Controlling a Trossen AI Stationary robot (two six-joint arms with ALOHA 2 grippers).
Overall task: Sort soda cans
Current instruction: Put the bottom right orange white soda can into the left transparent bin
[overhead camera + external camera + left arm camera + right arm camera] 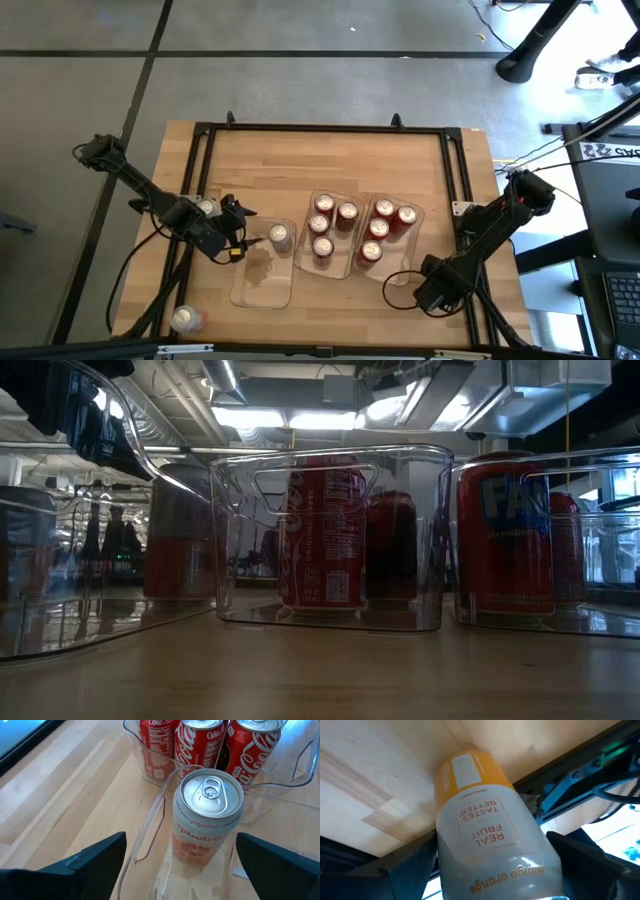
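Our left gripper has its jaws spread short of the grapefruit can, which stands in the left tray. We should back straight off without nudging it. The right gripper's jaws, spread, straddle a yellow can at the table's edge.

Both robot arms are dark, near-black, built of slim tubular links with bulkier rounded joints. Black cables trail beside each arm. The left gripper carries a small yellow marking, and its two black fingers are broad, flat wedges.
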